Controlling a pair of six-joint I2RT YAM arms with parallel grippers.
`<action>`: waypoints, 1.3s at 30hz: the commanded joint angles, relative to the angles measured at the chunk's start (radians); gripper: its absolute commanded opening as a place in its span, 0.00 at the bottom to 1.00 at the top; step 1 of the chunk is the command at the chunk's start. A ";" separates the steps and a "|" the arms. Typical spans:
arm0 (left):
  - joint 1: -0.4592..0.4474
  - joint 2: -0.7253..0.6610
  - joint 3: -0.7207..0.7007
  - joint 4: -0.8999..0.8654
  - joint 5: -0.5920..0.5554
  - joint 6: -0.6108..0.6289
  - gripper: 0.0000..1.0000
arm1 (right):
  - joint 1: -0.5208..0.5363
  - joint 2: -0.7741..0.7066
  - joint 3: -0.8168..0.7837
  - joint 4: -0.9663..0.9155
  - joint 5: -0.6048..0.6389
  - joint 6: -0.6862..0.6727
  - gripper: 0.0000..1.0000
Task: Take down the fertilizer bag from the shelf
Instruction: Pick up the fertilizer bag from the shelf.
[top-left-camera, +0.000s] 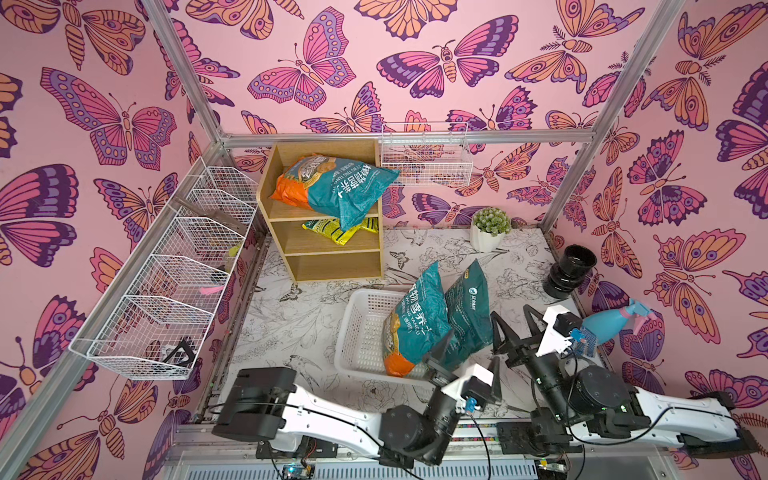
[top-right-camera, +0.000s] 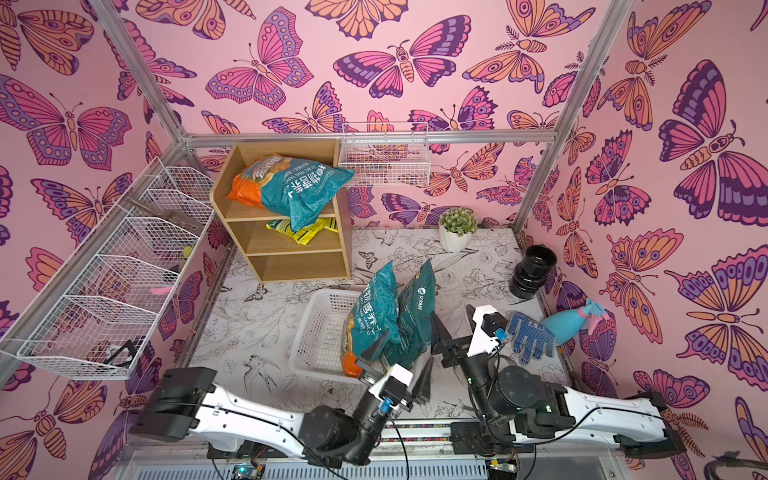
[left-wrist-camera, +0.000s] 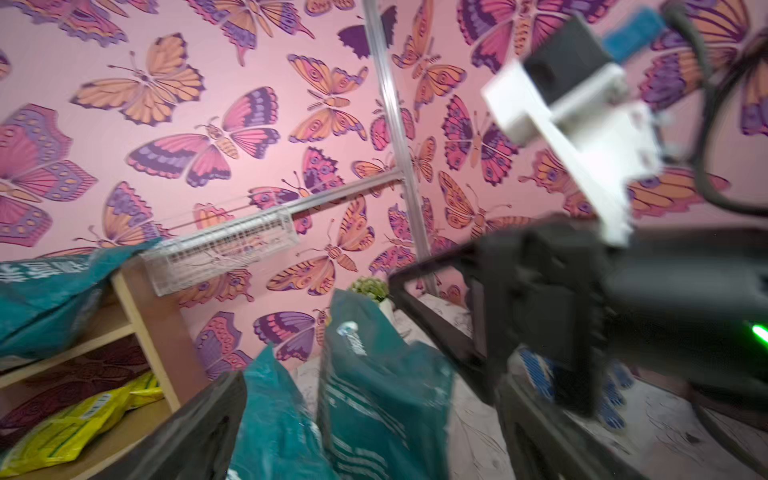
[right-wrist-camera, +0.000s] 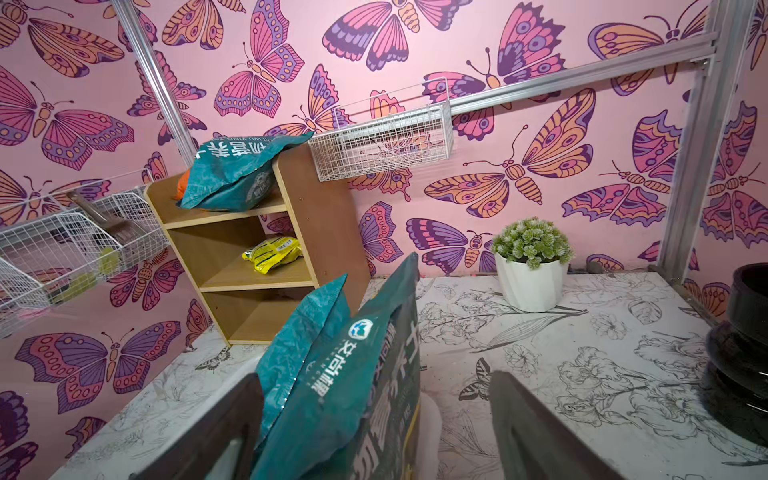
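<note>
On the top tier of the shelf (top-left-camera: 332, 266), lying flat with one teal corner drooping over the front edge: the fertilizer bag (top-left-camera: 340, 187); on the middle tier, a yellow packet (top-left-camera: 336, 235); in the white plastic basket (top-left-camera: 365, 328) on the table, propped upright: an orange-bottomed teal bag (top-left-camera: 415, 324); leaning against it, a darker teal bag (top-left-camera: 469, 316), inside the rim or just outside, cannot tell; spread wide at the near end of those two bags, clasping nothing: the left gripper (top-left-camera: 471, 349); also released, just beside the darker bag: the right gripper (top-left-camera: 511, 311); in a wire wall basket (right-wrist-camera: 141, 216), a metal scoop (right-wrist-camera: 112, 228).
</note>
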 joint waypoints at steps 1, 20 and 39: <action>0.077 -0.151 0.047 0.101 -0.018 0.162 1.00 | 0.005 -0.056 -0.050 -0.009 0.025 -0.074 0.87; 1.169 -0.312 -0.122 -0.338 0.793 0.225 0.93 | 0.005 -0.244 -0.143 -0.025 -0.101 -0.118 0.86; 1.395 -0.122 0.101 -0.864 1.133 0.601 1.00 | 0.005 -0.292 -0.180 -0.015 -0.136 -0.145 0.87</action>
